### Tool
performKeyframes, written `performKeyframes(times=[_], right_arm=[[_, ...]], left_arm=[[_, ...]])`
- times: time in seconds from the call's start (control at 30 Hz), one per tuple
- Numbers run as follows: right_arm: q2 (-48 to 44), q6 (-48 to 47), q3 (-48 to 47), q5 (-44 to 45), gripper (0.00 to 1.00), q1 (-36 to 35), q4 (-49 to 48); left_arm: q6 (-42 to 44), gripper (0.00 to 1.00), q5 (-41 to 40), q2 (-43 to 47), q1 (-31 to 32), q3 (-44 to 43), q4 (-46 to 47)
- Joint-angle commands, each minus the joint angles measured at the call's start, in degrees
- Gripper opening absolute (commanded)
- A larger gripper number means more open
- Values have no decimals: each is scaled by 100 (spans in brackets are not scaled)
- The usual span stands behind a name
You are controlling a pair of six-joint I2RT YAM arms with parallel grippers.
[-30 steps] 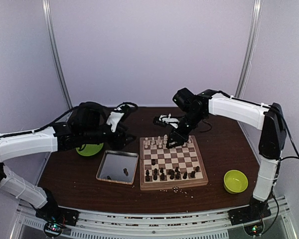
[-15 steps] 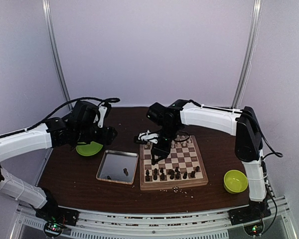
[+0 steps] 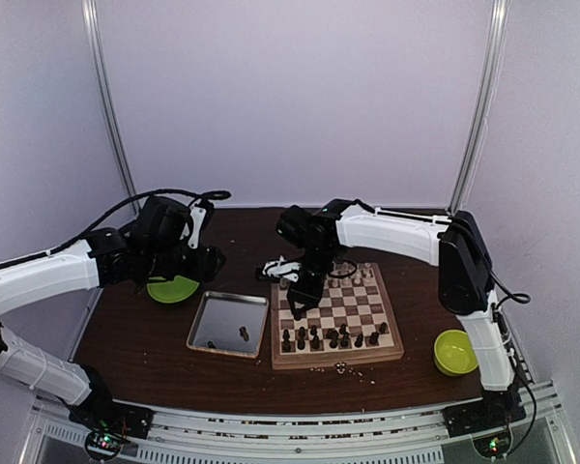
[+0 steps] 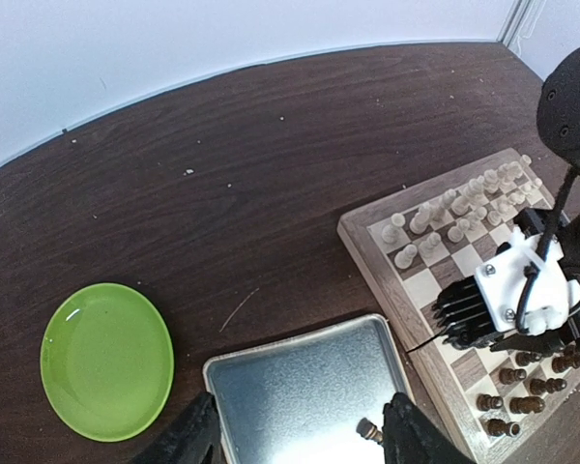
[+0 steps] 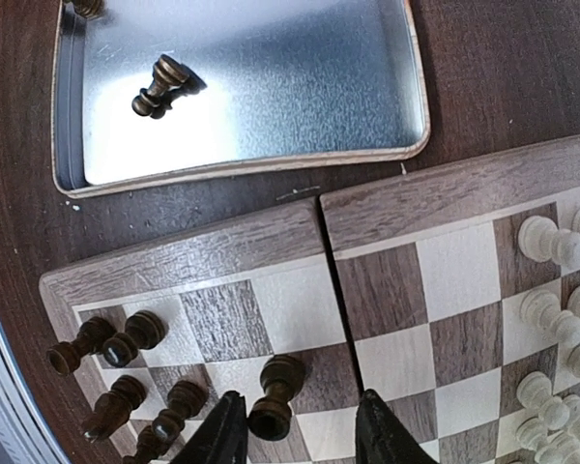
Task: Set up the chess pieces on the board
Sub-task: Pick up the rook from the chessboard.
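The board [image 3: 388, 307] lies right of centre, with dark chess pieces [image 3: 333, 338] along its near rows and cream ones at the far rows. My right gripper [image 3: 304, 291] hangs over the board's left side. In the right wrist view it [image 5: 300, 435] is open, and a dark pawn [image 5: 275, 391] stands on the board [image 5: 193, 251] between the fingers, close to the left one. Other dark pieces [image 5: 106, 348] stand nearby. My left gripper [image 3: 209, 261] is open, high above the tray's far edge; it [image 4: 300, 440] is empty.
A silver tray [image 3: 205, 325] left of the board holds a lying dark piece [image 5: 159, 87] and another at its edge [image 5: 87, 8]. A green plate [image 3: 174, 289] sits behind the tray. A green bowl [image 3: 456, 351] sits right of the board. Cream pieces [image 5: 551, 242] fill the far rows.
My right arm has swung left from the board's far edge to its left side and lowered. My left gripper has drawn back a little to the left.
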State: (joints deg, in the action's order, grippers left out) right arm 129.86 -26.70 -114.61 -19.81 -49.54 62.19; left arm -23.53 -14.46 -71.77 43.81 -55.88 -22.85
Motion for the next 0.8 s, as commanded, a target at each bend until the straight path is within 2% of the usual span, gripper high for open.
performKeyframes(times=[0.0,0.1,0.4,0.57,0.77], right_arm=[[192,46,-293,22,37,-37,129],[230,51,-300,2,32,-41,170],[-114,16,75,55,10,-21,175],[-909,-3,715,57,8,200,-23],[-2359,-85,1940,179,8,707,-341]], left_arm=[[6,58,24,23,-8,55,82],[-7,58,-3,14,-13,77,64],[-82,58,35,-42,-12,98,88],[-66,58,111,-155,-11,55,108],[-56,58,189,-294,-13,22,164]])
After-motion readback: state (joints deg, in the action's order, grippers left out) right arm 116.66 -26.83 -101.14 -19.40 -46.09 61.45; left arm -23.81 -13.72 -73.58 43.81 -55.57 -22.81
